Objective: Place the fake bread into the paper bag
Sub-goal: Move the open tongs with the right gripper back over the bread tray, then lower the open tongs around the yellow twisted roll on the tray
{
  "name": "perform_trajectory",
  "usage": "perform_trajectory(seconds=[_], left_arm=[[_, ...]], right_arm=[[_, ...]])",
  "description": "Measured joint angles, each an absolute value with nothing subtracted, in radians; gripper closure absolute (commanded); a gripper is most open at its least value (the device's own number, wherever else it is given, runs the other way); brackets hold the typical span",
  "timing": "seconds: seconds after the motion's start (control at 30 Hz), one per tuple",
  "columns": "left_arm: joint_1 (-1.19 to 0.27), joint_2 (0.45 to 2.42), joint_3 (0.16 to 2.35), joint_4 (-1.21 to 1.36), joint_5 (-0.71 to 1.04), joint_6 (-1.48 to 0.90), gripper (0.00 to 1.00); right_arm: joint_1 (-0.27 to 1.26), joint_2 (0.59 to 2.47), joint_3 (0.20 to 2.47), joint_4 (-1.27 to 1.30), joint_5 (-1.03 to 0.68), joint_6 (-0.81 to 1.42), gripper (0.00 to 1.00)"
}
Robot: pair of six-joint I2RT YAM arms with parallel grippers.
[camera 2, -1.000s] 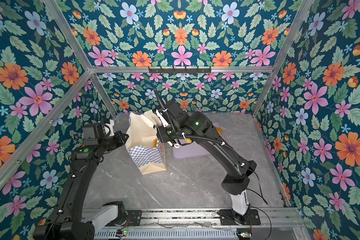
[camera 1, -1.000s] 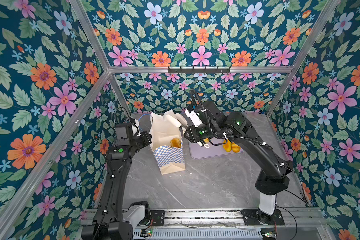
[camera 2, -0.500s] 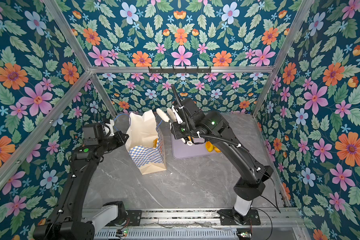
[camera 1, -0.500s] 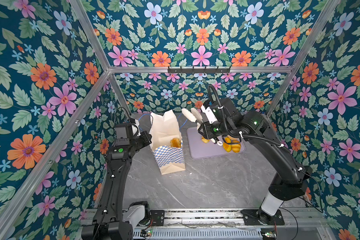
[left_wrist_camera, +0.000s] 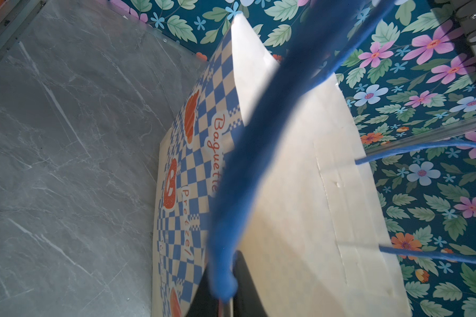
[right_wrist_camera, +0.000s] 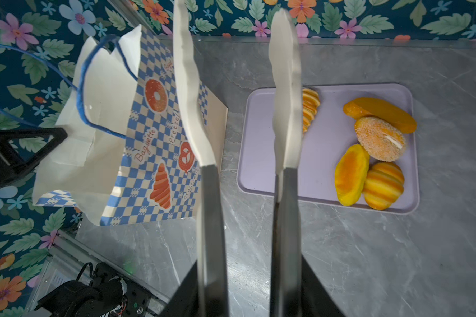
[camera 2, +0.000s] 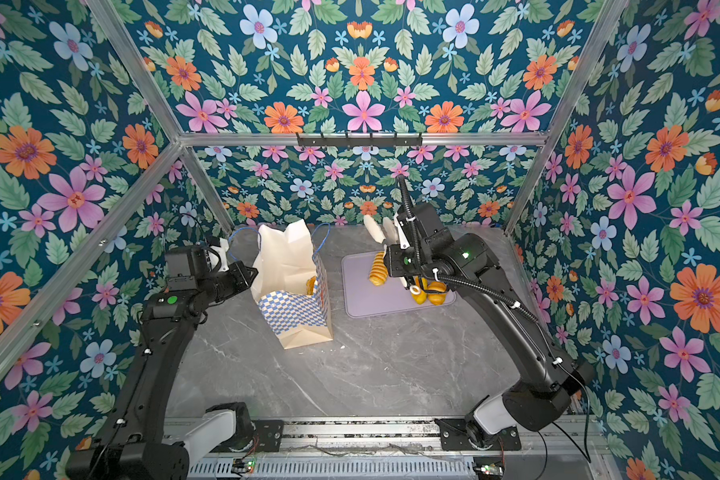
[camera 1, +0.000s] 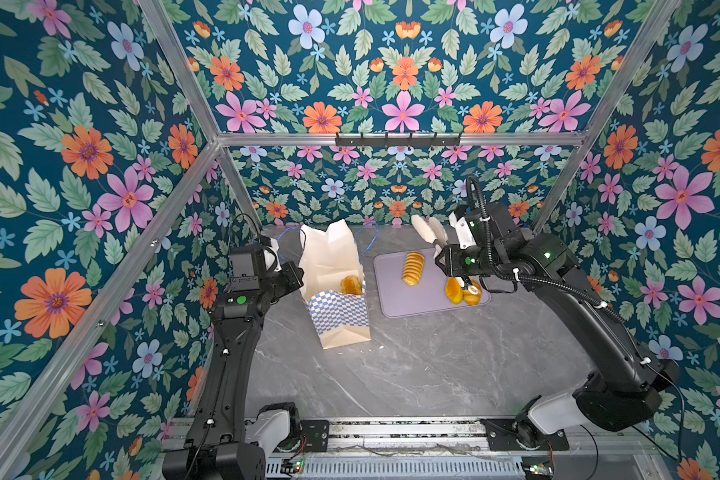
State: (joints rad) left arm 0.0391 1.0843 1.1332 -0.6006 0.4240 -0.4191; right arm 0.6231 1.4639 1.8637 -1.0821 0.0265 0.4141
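Note:
The paper bag (camera 1: 337,316) (camera 2: 300,316) stands upright at the left of the table, mouth open, with one piece of fake bread (camera 1: 352,284) inside. My left gripper (camera 1: 293,272) (left_wrist_camera: 224,291) is shut on the bag's blue cord handle (left_wrist_camera: 247,153). My right gripper (camera 1: 428,226) (right_wrist_camera: 231,13) is open and empty, raised over the far left end of the lilac tray (right_wrist_camera: 330,153). On the tray lie a ridged long roll (camera 1: 413,268) (right_wrist_camera: 310,109), a smooth long loaf (right_wrist_camera: 379,111), a seeded bun (right_wrist_camera: 379,142), an oval bun (right_wrist_camera: 350,174) and a striped bun (right_wrist_camera: 383,185).
The grey marble table (camera 1: 412,365) is closed in by floral walls on three sides. A black hook rail (camera 1: 397,139) hangs on the back wall. A metal rail (camera 1: 391,428) carrying both arm bases runs along the front edge.
My right gripper has swung from over the bag's mouth rightwards to above the tray, empty. The left arm and the bag have stayed still.

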Motion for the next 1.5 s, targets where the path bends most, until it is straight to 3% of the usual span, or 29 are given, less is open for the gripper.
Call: perform_trajectory(seconds=[0.27,0.87,1.5], left_arm=[[0.039,1.086,1.136,-0.601,0.424,-0.419,0.87],[0.039,1.086,1.130,-0.600,0.424,-0.419,0.87],[0.039,1.082,1.121,-0.599,0.424,-0.419,0.86]], right_arm=[[0.532,1.424,1.708,-1.052,-0.005,0.424,0.57],[0.520,1.487,1.497,-0.953,-0.093,0.467,0.57],[0.520,1.647,1.478,-0.879,-0.120,0.475,0.57]])
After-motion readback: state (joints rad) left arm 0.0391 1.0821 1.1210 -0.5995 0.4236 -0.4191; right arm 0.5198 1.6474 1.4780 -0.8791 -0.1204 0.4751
